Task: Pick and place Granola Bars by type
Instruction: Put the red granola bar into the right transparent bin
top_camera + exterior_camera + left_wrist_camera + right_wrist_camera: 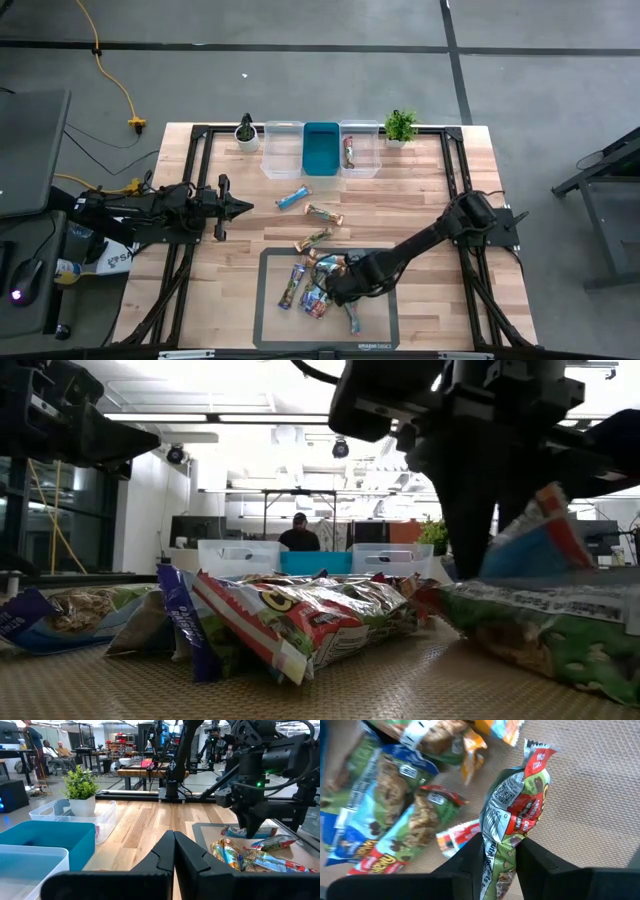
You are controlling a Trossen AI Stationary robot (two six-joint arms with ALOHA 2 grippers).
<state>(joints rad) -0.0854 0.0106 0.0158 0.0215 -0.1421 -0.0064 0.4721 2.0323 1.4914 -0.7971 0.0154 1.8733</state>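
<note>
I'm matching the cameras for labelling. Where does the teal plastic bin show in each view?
High view: the teal plastic bin sits at the table's far edge, middle of three bins.
Low view: far background, centre, between two clear bins.
Left wrist view: lower left.
Right wrist view: not in it.
Shared landmark: the small green potted plant, near the bins in the left wrist view.

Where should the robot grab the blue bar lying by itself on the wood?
Across its middle, pinching the two long edges, from straight above. The blue granola bar lies flat and slanted on the wooden table, clear of the others, so jaws turned crosswise span its narrow width.
</note>
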